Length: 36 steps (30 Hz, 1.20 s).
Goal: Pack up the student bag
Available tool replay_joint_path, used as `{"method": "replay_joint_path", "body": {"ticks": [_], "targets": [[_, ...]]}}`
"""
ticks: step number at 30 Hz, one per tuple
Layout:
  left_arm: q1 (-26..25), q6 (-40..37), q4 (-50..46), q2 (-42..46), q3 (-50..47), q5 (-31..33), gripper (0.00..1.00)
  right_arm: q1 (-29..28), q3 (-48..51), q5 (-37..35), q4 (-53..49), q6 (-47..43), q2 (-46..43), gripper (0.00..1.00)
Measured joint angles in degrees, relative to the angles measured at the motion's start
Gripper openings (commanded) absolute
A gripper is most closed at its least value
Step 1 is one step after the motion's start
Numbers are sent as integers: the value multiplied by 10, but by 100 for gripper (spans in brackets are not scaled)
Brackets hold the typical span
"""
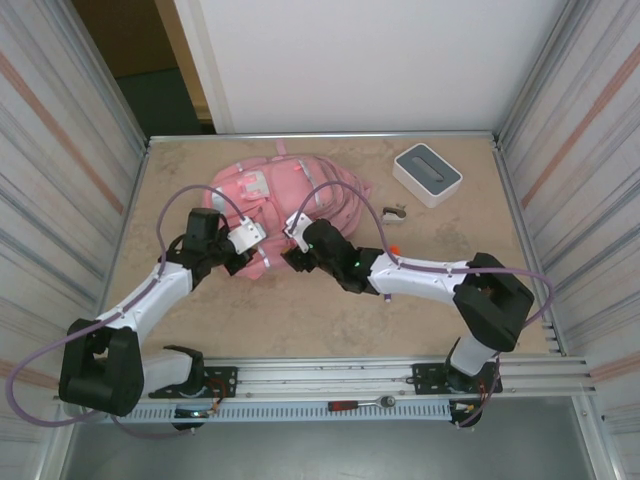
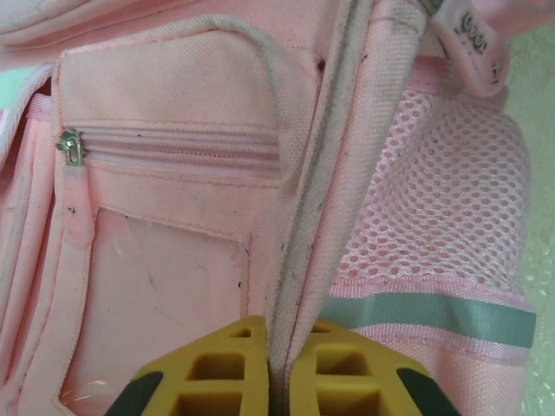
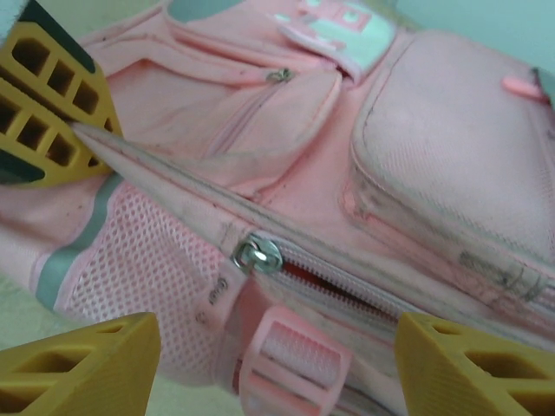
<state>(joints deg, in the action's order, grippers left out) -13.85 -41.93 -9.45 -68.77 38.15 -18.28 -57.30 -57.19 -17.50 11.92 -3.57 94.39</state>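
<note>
Midway, it seems, through opening up: the student bag (image 1: 285, 195) lies flat on the far, left-of-centre part of the counter (image 1: 300, 320), front pockets up. A white-and-grey box (image 1: 427, 173) sits well apart at the far right. The left tool (image 1: 246, 261) is clamped tight on a raised seam (image 2: 299, 217) of the bag, beside the mesh pocket (image 2: 434, 199). Its wrist view shows the fabric ridge pinched between both yellow fingers (image 2: 217, 381). The right tool (image 3: 277, 373) hangs with its jaws wide and nothing between them, set either side of the metal zip pull (image 3: 256, 256). A sliver of red shows where the zip is slightly parted. Neither tool carries anything to pack. The likely trouble lies in the grip: the pinch takes just a thin fold, so a tug on the zip could strip the seam free and drag the soft bag across the counter. The pull is small and sits just beside a strap loop (image 3: 290, 351); closing a little off could catch webbing or mesh instead.
</note>
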Motion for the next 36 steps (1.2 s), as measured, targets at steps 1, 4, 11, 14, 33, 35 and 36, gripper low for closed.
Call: {"method": "replay_joint_path", "body": {"ticks": [1,4,11,14,33,35,36], "targets": [[1,2,-1,0,1,-2,0,-5,0,-12,10,-6,7,73],[2,8,-4,0,2,-8,0,-19,0,-50,34,-28,33,75],[2,12,-7,0,3,-11,0,-38,-6,-127,73,-71,82,72],[3,13,-8,0,5,-13,0,-42,-7,-150,90,-92,86,69],[3,15,-13,-5,10,-18,0,-54,-7,-188,114,-150,85,20],[3,15,-13,-5,10,-18,0,-54,-6,-190,114,-149,83,17],[3,15,-13,-5,10,-18,0,-54,-6,-189,114,-148,82,15]]}}
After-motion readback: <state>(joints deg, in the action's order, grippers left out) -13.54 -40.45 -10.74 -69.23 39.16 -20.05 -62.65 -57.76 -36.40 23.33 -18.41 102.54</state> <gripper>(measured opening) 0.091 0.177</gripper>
